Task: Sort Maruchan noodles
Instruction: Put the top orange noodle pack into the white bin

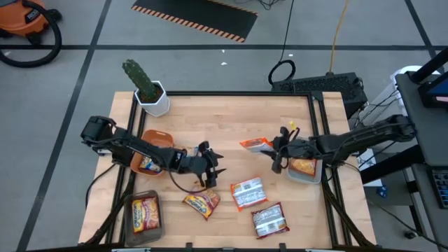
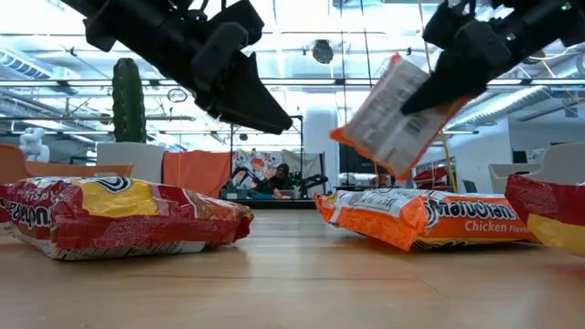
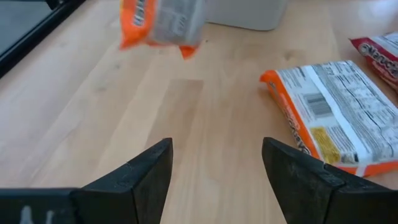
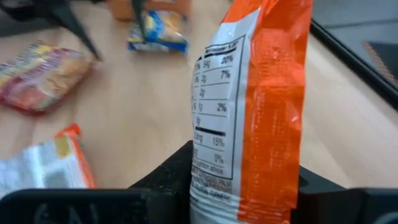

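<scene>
My right gripper (image 1: 278, 150) is over the table's right half, shut on an orange noodle packet (image 1: 255, 145) that is held up in the air (image 2: 393, 114). My left gripper (image 1: 210, 166) hovers open over the table's middle (image 3: 217, 168), touching nothing. Three packets lie flat on the wood near the front edge: an orange-white one (image 1: 248, 192), a dark red-white one (image 1: 269, 219) and a red-yellow one (image 1: 203, 203). Further packets lie in the left grey tray (image 1: 143, 213), the orange bowl (image 1: 148, 164) and the right grey tray (image 1: 303, 166). My right gripper pinches the orange packet between its two fingers at one end (image 4: 217, 174), coming from the table's right side and slanting down. The packet is lifted clear of the table, stands on edge between the fingers and sticks out tilted toward the table's left (image 2: 379, 128).
A cactus in a white pot (image 1: 148, 91) stands at the far left corner. The orange bowl (image 1: 159, 135) sits under the left arm, one grey tray (image 1: 143, 194) at the near left, another (image 1: 308, 180) at the right edge. Bare wood lies across the far middle.
</scene>
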